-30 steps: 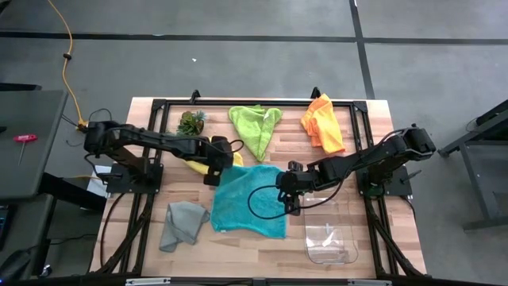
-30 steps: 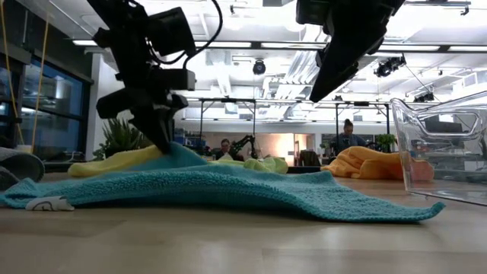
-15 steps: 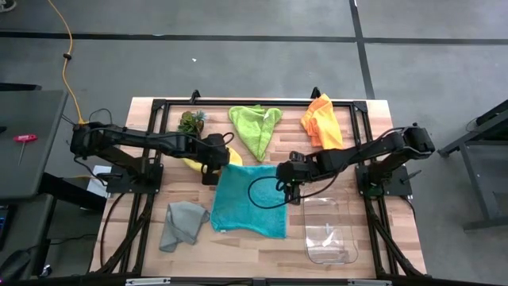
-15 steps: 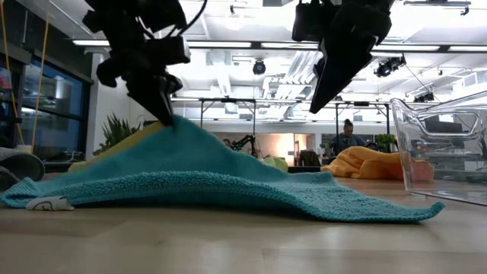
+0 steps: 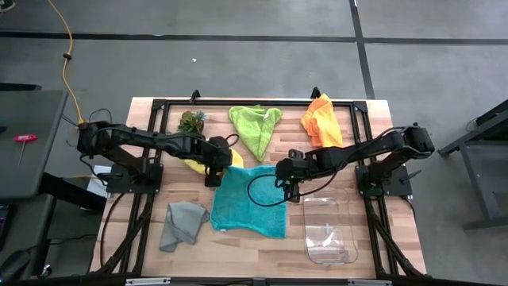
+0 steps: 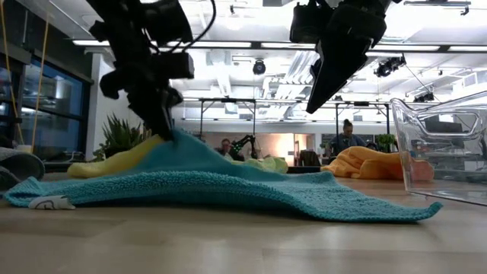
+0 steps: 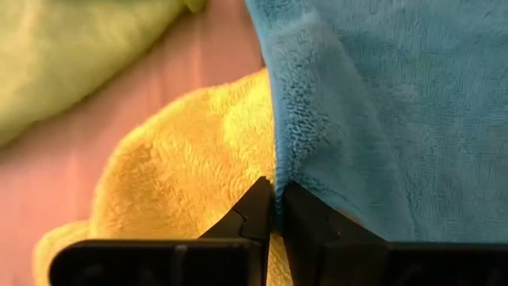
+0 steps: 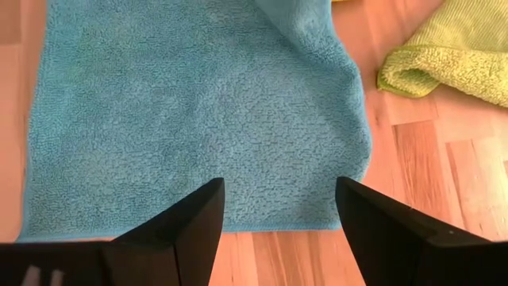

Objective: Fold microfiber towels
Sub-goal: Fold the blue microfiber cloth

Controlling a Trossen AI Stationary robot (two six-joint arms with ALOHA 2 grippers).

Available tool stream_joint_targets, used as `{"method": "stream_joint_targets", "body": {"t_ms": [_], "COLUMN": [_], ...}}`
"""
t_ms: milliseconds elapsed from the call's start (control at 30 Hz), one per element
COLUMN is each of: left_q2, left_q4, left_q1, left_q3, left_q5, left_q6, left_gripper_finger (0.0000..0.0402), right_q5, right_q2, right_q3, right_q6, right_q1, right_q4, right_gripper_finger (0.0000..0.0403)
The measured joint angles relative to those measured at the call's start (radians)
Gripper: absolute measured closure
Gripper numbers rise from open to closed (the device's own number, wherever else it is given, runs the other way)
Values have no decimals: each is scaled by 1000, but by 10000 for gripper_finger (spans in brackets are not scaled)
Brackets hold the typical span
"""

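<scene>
Here the left gripper [image 7: 275, 208] pinches the teal towel's [image 5: 250, 201] corner; the right gripper [image 8: 278, 208] hovers spread wide.

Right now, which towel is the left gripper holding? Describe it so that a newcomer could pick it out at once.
On the wooden table, look to the middle, between the two arms: the teal towel lies spread almost flat there. The left gripper is shut on its far left corner, lifting it off the yellow towel. It is the only blue-green cloth, and the only one spread out rather than bunched.
</scene>
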Motion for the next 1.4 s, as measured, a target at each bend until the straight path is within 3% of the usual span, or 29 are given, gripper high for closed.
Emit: {"method": "stream_joint_targets", "body": {"t_ms": [233,700,1200,1400], "left_q2": [67,63,60,60], "left_q4": [9,54,53,50], "left_q1": [-20,-45,-104,-155], "left_q3": [0,0,0,0], "left_q5": [8,27,21,-41], "left_q6": [1,61,124,120], "left_gripper_finger": [345,276,326,327], "right_q5": [-8,-20,-19,-19], "right_q2": [0,0,0,0], "right_q3": [0,0,0,0], "right_q6": [9,11,11,10], "right_q1": [0,0,0,0], "right_q4": [0,1,1,2], "right_gripper_finger": [169,169,169,169]}}
